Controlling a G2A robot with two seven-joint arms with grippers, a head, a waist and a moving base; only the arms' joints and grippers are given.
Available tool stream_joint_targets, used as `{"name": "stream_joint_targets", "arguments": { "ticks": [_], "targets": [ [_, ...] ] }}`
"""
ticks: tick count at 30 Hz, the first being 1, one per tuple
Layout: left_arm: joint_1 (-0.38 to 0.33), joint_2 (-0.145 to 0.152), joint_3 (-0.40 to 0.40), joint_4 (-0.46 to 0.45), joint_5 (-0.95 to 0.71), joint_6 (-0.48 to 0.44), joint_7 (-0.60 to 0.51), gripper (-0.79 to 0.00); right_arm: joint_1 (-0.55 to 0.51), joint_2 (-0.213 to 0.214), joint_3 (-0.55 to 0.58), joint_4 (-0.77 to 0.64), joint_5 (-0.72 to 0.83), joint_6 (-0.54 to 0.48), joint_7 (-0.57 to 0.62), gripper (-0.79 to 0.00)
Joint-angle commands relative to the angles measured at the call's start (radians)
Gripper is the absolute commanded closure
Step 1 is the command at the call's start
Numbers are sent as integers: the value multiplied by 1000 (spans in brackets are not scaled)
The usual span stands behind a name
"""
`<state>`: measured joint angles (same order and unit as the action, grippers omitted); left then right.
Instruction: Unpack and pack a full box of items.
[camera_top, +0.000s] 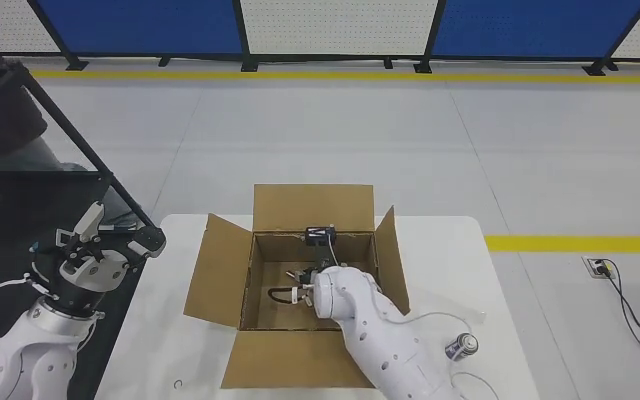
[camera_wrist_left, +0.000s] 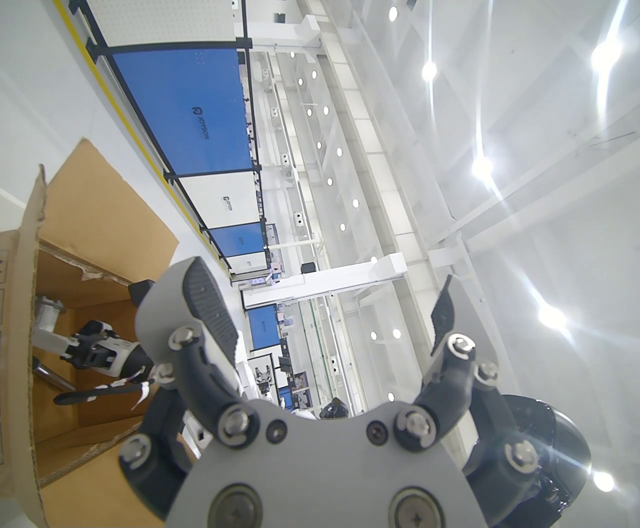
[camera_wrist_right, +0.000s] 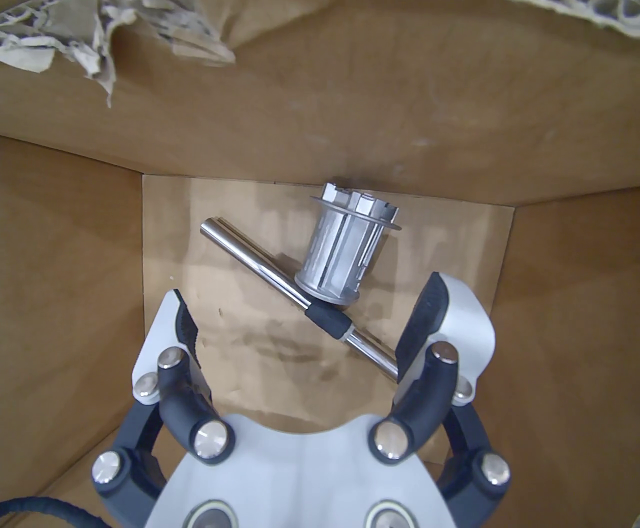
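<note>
While the left end effector and right end effector gape empty, blue partitions stand beyond the table.

The right arm runs from the lower right of the top view up to the frame's centre, with its wrist bent downward. The right gripper points down, fingers spread wide with nothing between them. The left arm sits at the lower left, and the left gripper is turned upward, fingers likewise apart and empty.
</note>
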<state>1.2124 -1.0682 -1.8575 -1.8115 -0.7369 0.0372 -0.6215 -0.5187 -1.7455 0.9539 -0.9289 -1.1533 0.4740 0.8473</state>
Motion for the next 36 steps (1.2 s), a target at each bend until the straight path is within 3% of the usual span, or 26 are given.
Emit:
{"name": "stream_joint_targets", "arguments": {
  "ticks": [1, 3, 7, 12, 17, 24, 36],
  "targets": [
    [0, 0, 0, 0, 0, 0, 0, -785, 3, -3, 2, 15, 6, 4, -16, -785],
    [0, 0, 0, 0, 0, 0, 0, -785, 8, -7, 3, 30, 12, 3, -27, -745],
    [0, 0, 0, 0, 0, 0, 0, -785, 17, -15, -1, 62, 6, 21, -53, -545],
    [0, 0, 0, 0, 0, 0, 0, -785, 27, -25, -9, 94, 7, 20, -73, -453],
    [0, 0, 0, 0, 0, 0, 0, -785, 37, -33, -18, 124, -8, 29, -81, -499],
    [0, 0, 0, 0, 0, 0, 0, -785, 56, -47, -25, 167, -16, 42, -87, -486],
    [0, 0, 0, 0, 0, 0, 0, -785, 99, -71, -29, 262, -11, 39, -97, -320]
  ]
}}
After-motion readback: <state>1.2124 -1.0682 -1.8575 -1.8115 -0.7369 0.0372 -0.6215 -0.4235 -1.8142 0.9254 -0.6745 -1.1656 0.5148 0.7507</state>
